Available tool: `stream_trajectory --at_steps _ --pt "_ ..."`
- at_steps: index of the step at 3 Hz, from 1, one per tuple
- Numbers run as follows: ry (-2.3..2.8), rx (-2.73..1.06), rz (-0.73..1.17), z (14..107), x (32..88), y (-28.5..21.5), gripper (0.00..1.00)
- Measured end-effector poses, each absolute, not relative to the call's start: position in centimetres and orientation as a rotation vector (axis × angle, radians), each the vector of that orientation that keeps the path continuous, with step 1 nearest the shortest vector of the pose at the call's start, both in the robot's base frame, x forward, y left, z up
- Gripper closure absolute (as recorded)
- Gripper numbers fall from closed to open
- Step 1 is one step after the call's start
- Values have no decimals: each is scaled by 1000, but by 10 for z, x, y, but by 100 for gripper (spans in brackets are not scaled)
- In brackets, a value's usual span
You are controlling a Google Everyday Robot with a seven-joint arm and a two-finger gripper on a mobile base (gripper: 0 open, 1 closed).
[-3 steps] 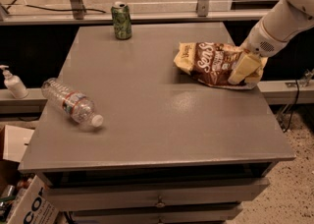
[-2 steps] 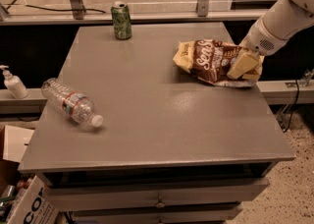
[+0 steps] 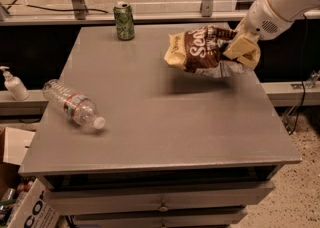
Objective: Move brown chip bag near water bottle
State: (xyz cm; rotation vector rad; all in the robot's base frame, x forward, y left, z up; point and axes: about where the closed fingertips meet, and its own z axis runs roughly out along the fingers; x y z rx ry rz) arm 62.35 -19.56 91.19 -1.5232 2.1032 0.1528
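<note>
One brown chip bag (image 3: 200, 52) hangs just above the table (image 3: 160, 137) at 1 o'clock, its right end clamped in the gripper (image 3: 241, 50), one water bottle (image 3: 72, 104) lies on its side well apart at 9 o'clock, one green can (image 3: 124, 20) stands at 11 o'clock, and one white arm (image 3: 285, 2) slants down from 2 o'clock.

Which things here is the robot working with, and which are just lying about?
In the job:
chip bag, held above the table by the gripper clamped on one end

Just lying about:
water bottle, lying on its side
green can, back edge
pump bottle, beside the table
</note>
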Motion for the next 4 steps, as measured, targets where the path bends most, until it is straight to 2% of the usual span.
stream_trajectory --at_steps 4 --pt "2097 -1570 139 949 571 -32 100"
